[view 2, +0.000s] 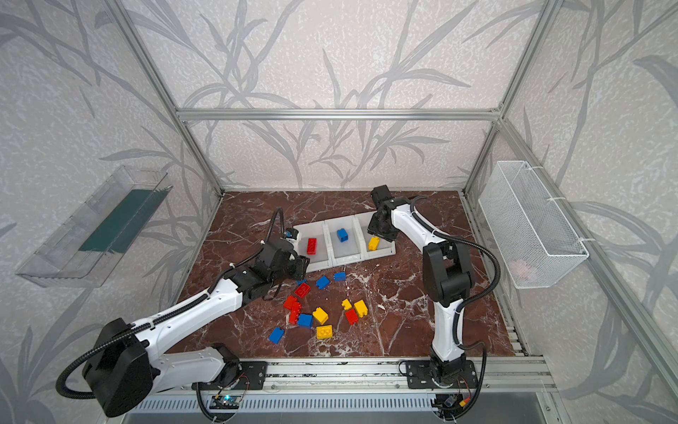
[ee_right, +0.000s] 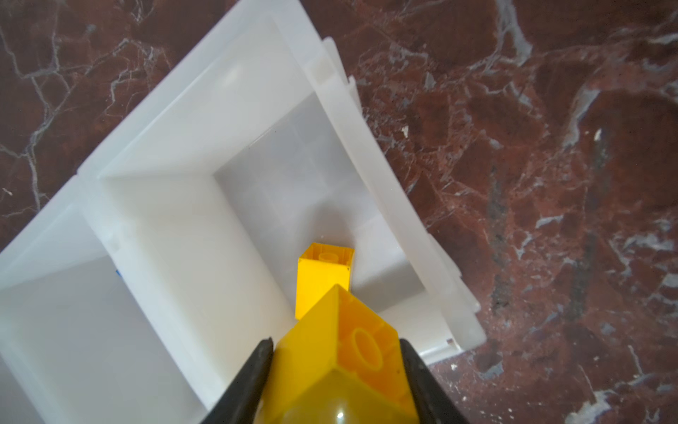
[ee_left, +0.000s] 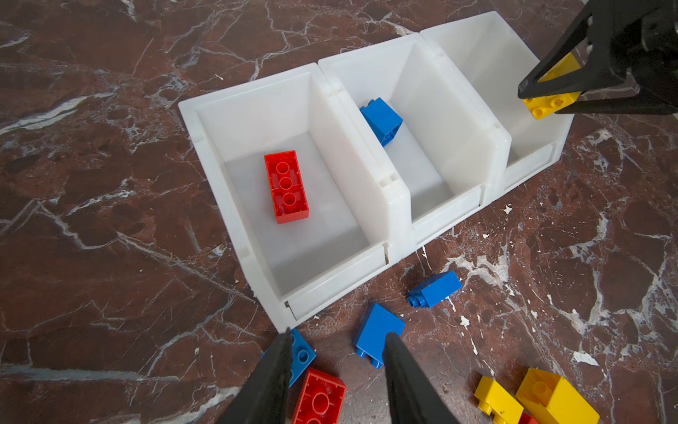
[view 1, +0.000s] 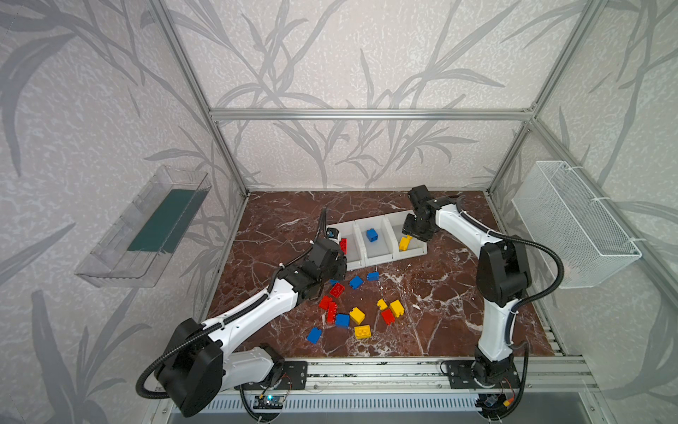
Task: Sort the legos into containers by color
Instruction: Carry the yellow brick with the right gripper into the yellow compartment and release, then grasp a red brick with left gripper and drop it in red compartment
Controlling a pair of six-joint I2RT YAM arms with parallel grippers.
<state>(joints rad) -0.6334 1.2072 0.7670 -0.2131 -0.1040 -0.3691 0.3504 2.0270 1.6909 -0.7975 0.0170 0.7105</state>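
Note:
Three white bins stand in a row. The left bin (ee_left: 253, 86) holds a red brick (ee_left: 286, 187), and the middle bin (ee_left: 440, 110) holds a blue brick (ee_left: 381, 119). Above the right bin (ee_right: 183, 220), my right gripper (ee_right: 335, 343) is letting go of a yellow brick (ee_right: 363, 345). Another yellow brick (ee_right: 324, 275) lies inside that bin. My left gripper (ee_left: 339, 336) hangs open and empty, well above the table in front of the left bin. A blue brick (ee_left: 302, 354) and a blue tile-like brick (ee_left: 379, 330) lie below its tips, and a red brick (ee_left: 319, 398) lies between them.
Several loose red, blue and yellow bricks (view 1: 357, 315) are scattered on the marble table in front of the bins. A wire basket (view 1: 572, 220) hangs on the right wall. A clear tray (view 1: 146, 227) hangs on the left wall.

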